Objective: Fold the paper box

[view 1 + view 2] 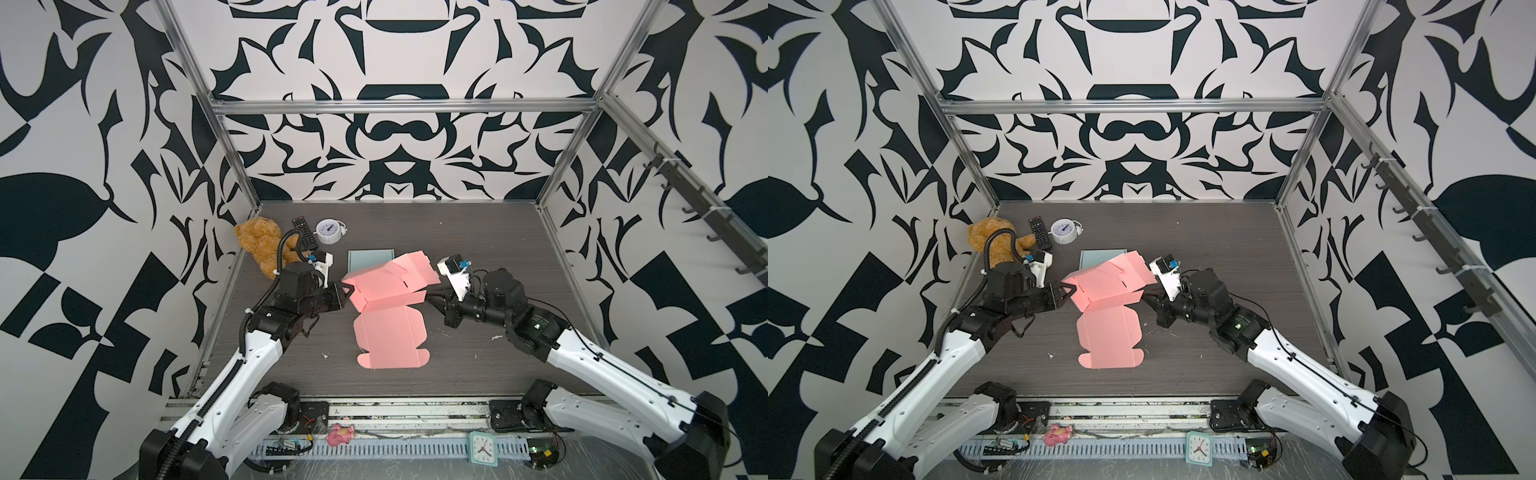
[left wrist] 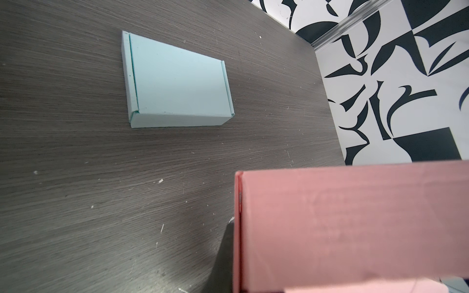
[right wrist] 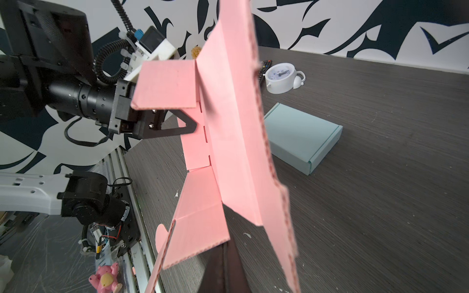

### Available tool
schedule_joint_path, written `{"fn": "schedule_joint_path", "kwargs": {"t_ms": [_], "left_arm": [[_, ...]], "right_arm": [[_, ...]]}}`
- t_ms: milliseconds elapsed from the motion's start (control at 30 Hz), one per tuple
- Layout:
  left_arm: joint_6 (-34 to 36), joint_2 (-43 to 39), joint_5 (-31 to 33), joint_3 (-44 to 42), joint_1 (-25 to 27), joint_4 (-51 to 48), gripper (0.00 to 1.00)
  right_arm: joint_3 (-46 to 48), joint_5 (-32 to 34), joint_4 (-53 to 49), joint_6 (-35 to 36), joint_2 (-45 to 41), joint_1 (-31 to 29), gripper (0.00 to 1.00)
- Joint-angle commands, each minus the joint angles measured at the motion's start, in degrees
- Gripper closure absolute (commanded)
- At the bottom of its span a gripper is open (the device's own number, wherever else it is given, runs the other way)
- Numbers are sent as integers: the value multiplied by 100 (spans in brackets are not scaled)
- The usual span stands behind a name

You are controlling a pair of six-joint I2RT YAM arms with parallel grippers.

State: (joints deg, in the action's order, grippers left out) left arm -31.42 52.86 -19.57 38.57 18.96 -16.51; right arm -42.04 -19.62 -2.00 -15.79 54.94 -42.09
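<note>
Left end effector (image 1: 347,291) clenched on a side flap of the pink paper box (image 1: 388,332), at the left edge of its raised half. Right end effector (image 1: 431,296) fully closed, tips set against the right edge of the same half from below; cannot tell whether any cardboard sits between them. Nearest, off the desk (image 1: 478,257) on the front rail: small pink toy (image 1: 340,434) and square teal clock (image 1: 482,448). On the desk, mid-front, the near half of the pink blank lies flat, with rounded tabs unfolded at its near edge. Beyond a crease the far half is tilted up off the desk between the two arms, one side flap turned out at the left. Right wrist view shows that panel bowed, slots open, nothing tucked. Just behind it sits a light-blue box (image 1: 370,258), fully folded and closed, apart from the pink one. Far left corner: teddy bear (image 1: 257,243), remote control (image 1: 304,232), white alarm clock (image 1: 329,230). Judgement: early stage. One main crease is raised and one flap bent. Side walls are not standing, tabs not locked, lid not closed, so most of the folding is left.
</note>
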Motion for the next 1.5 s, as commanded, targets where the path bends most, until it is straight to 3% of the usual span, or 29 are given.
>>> {"fn": "schedule_joint_path", "kwargs": {"t_ms": [0, 433, 867, 1200, 1467], "left_arm": [[-46, -33, -117, 90, -24, 122, 94], [-5, 5, -91, 23, -25, 113, 94], [22, 251, -76, 13, -37, 162, 94], [80, 306, -117, -25, -77, 166, 95], [169, 209, -572, -33, -221, 167, 94]], "right_arm": [[-282, -161, 566, -212, 45, -41, 100], [-881, 175, 709, -460, 921, -319, 100], [-1330, 950, -272, -377, 1247, -631, 100], [-1379, 1570, -1467, -599, 545, -770, 81], [-1470, 1716, -2495, -525, -367, -774, 54]]}}
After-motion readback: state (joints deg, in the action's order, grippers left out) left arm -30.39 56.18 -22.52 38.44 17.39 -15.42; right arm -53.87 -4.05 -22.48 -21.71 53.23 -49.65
